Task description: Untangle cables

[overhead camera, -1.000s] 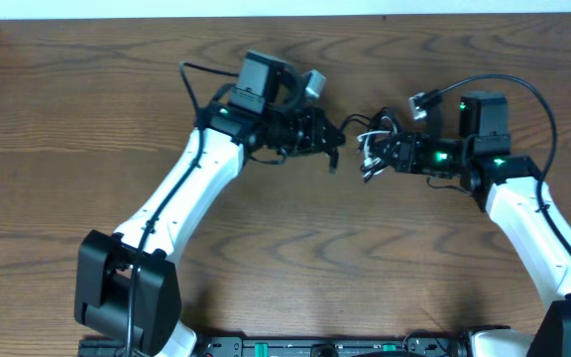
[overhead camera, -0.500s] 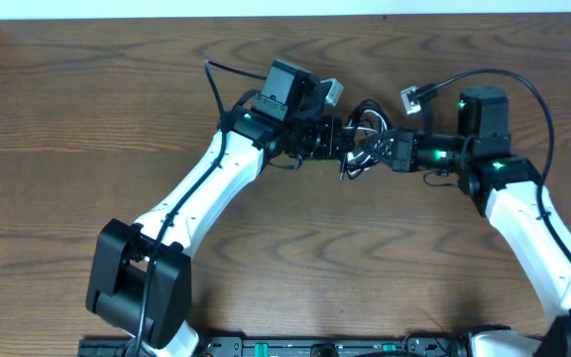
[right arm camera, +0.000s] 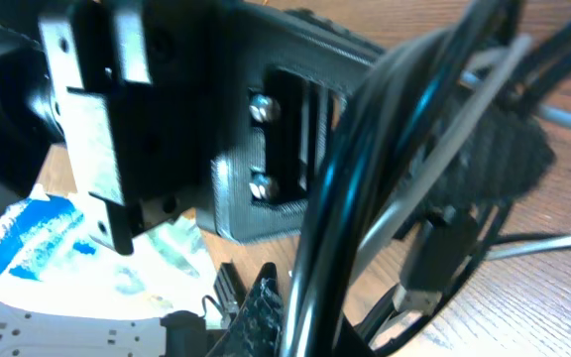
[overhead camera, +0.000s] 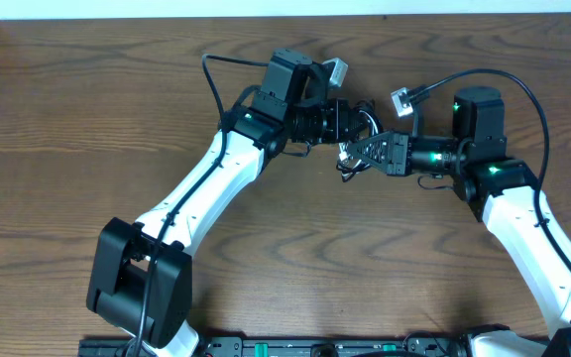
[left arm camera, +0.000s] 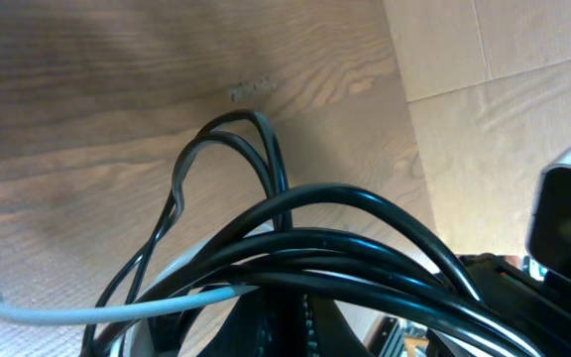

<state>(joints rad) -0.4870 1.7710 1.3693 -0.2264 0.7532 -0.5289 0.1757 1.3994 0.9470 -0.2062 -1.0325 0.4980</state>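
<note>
The black and white cables form one small tangle (overhead camera: 349,157) between my two grippers at the upper middle of the table. My left gripper (overhead camera: 353,127) reaches into the tangle from the left. In the left wrist view, loops of black cable (left arm camera: 365,213) and a strand of white cable (left arm camera: 67,312) cross in front of its jaws (left arm camera: 305,319) and hide them. My right gripper (overhead camera: 363,154) holds the tangle from the right. In the right wrist view a bundle of black cable (right arm camera: 365,178) runs past its finger (right arm camera: 266,317), with a black plug (right arm camera: 429,263) hanging beside it.
The wooden table (overhead camera: 67,149) stretches out to the left and front. A thick black arm wire (overhead camera: 523,84) arcs over the right arm. The left arm's body (right arm camera: 216,129) fills much of the right wrist view. The table's back edge is close behind the grippers.
My left gripper has moved right, closing the gap to the right gripper, and now sits in the tangle. The right gripper has shifted slightly left with the cables.
</note>
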